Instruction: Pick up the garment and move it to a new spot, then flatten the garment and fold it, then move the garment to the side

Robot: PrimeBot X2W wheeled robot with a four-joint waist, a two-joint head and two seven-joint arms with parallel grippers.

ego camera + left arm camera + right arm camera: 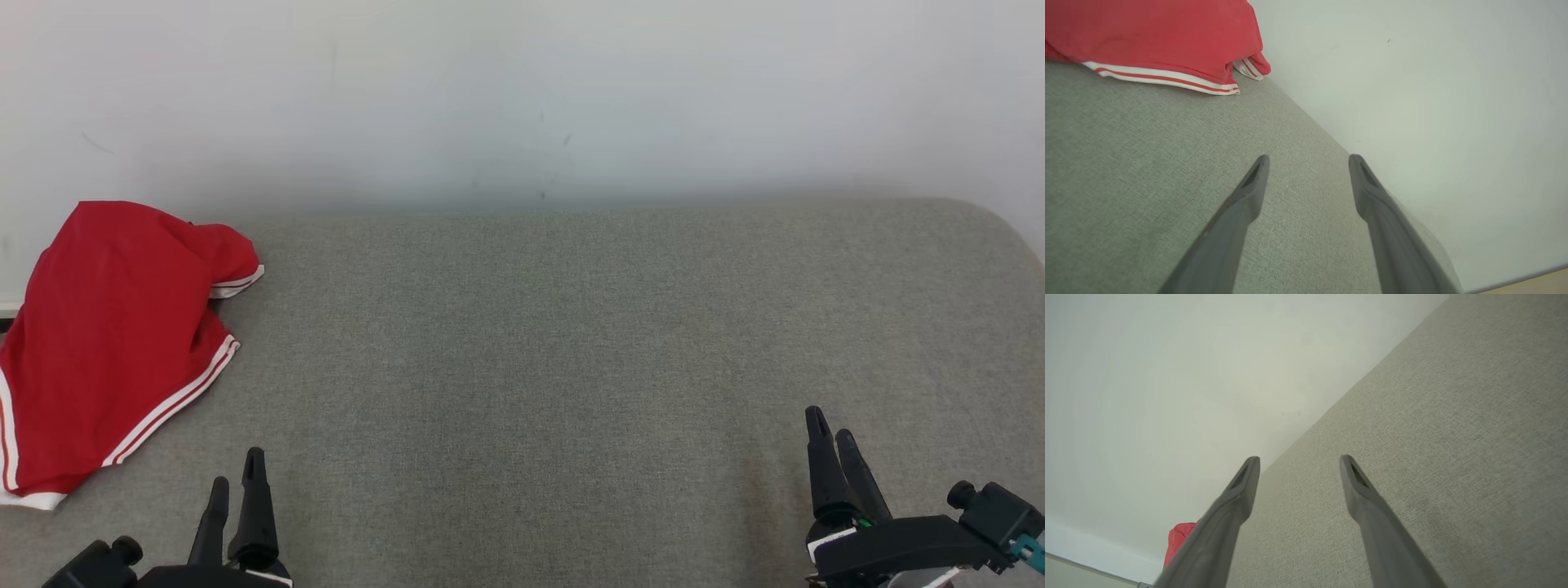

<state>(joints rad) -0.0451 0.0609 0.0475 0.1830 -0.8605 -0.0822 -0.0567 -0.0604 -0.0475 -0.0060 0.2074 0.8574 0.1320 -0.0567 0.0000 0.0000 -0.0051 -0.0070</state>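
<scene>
red garment [106, 343] rumpled at far left of grey surface [571, 343], left gripper [237, 467] & right gripper [829, 423] wide open, empty, so prob pickup, flatten, fold all still to do.

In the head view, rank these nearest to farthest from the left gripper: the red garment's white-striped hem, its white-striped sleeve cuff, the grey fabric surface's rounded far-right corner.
From the left gripper:
1. the white-striped hem, just ahead, slightly left.
2. the sleeve cuff, farther ahead, at the back.
3. the rounded corner, far back right.
</scene>
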